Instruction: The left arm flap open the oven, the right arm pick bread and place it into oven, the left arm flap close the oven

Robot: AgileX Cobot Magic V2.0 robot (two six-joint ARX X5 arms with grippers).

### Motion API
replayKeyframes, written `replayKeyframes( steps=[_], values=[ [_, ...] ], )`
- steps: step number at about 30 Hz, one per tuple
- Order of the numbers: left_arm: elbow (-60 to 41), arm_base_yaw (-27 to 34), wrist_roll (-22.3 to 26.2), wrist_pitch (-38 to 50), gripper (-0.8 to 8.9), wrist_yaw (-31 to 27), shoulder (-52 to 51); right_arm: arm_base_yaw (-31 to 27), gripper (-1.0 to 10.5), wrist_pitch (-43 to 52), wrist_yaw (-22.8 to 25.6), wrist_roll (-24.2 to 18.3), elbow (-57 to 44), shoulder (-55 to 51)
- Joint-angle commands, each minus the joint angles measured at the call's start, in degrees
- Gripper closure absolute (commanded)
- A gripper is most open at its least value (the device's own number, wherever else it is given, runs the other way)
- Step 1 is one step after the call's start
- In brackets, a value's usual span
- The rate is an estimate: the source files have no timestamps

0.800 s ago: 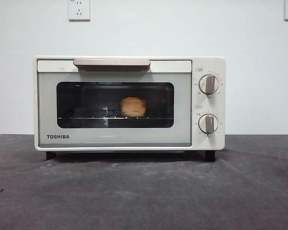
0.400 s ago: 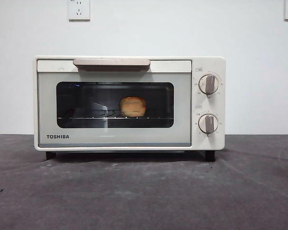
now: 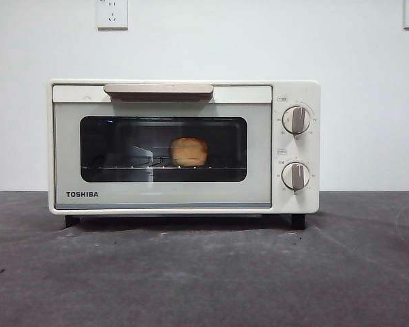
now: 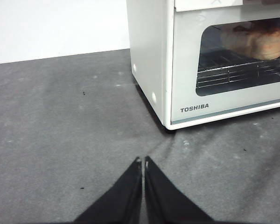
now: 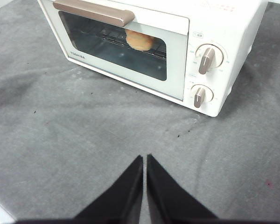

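Bread (image 3: 189, 151) rests on the rack inside the shut oven (image 3: 184, 146), so left gripper (image 4: 143, 161) and right gripper (image 5: 144, 157), jaws pressed together and empty, stand clear before the oven, task apparently complete.

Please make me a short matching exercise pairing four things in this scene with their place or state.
Column one:
1. bread
2. oven door
3. left end effector
4. handle

Column two:
A. shut, over the grey table, away from the oven
B. on the wire rack, seen through the glass
C. beige bar along the door's top
D. closed

Pairs: 1-B, 2-D, 3-A, 4-C
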Motion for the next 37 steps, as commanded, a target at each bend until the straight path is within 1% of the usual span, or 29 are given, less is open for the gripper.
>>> replayKeyframes(
  steps=[1,3,5,6,8,11,13,16,19,25,31,37],
  values=[
    [-1.0,0.1,0.1,-0.5,7.97,-0.2,-0.2,0.5,9.4,0.7,0.5,-1.4,0.7,0.3],
    [-1.0,0.1,0.1,-0.5,7.97,-0.2,-0.2,-0.1,9.4,1.2,1.6,-1.9,0.7,0.3],
    [-1.0,0.1,0.1,-0.5,7.97,-0.2,-0.2,-2.2,9.4,2.8,2.8,-3.6,0.5,0.0],
    [-1.0,0.1,0.1,-0.5,7.97,-0.2,-0.2,-3.7,9.4,4.2,2.4,-4.5,0.2,-0.3],
    [-1.0,0.1,0.1,-0.5,7.97,-0.2,-0.2,-7.5,9.4,8.5,0.2,-5.9,-1.5,-1.5],
    [-1.0,0.1,0.1,-0.5,7.97,-0.2,-0.2,-14.2,9.4,15.7,-4.6,-8.2,-5.6,-4.9],
    [-1.0,0.1,0.1,-0.5,7.97,-0.2,-0.2,-18.3,9.4,20.6,-6.6,-10.2,-9.1,-7.5],
    [-1.0,0.1,0.1,-0.5,7.97,-0.2,-0.2,-23.8,9.4,25.4,-7.6,-13.2,-13.9,-11.3],
    [-1.0,0.1,0.1,-0.5,7.97,-0.2,-0.2,-28.9,9.4,28.7,-7.7,-15.0,-18.4,-14.9],
    [-1.0,0.1,0.1,-0.5,7.97,-0.2,-0.2,-37.8,9.4,35.9,-7.7,-15.5,-27.4,-21.2],
    [-1.0,0.1,0.1,-0.5,7.97,-0.2,-0.2,-42.2,9.4,38.5,-7.5,-15.5,-33.6,-25.9],
    [-1.0,0.1,0.1,-0.5,7.97,-0.2,-0.2,-42.6,9.4,40.0,-7.5,-15.2,-38.3,-29.2]
  ],
)
